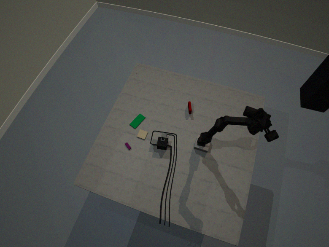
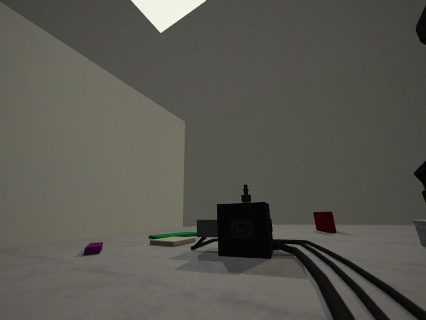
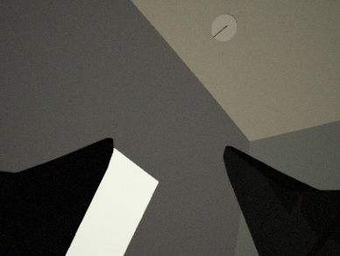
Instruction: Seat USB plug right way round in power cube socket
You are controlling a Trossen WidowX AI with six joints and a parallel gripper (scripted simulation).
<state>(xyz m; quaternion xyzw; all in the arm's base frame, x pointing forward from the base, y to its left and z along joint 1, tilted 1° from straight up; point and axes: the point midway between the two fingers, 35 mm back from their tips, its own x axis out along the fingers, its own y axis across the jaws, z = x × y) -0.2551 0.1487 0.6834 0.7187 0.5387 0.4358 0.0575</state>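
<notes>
The black power cube (image 1: 162, 142) (image 2: 244, 229) stands near the middle of the table. The small USB plug (image 1: 162, 138) (image 2: 246, 193) sticks up out of the socket on its top. Three black cables (image 1: 168, 183) (image 2: 330, 265) run from the cube to the table's front edge. My gripper (image 3: 169, 147) (image 1: 271, 135) is open and empty. It hangs far to the right of the cube, past the table's right edge. In the wrist view it points up at the walls and ceiling, and neither the cube nor the plug shows there.
A green flat plate (image 1: 137, 121) (image 2: 172, 235) and a beige tile (image 1: 142, 134) (image 2: 172, 241) lie left of the cube. A purple block (image 1: 128, 145) (image 2: 93, 248) lies further left. A red block (image 1: 189, 107) (image 2: 324, 221) stands behind. The arm's base (image 1: 202, 144) sits right of the cube.
</notes>
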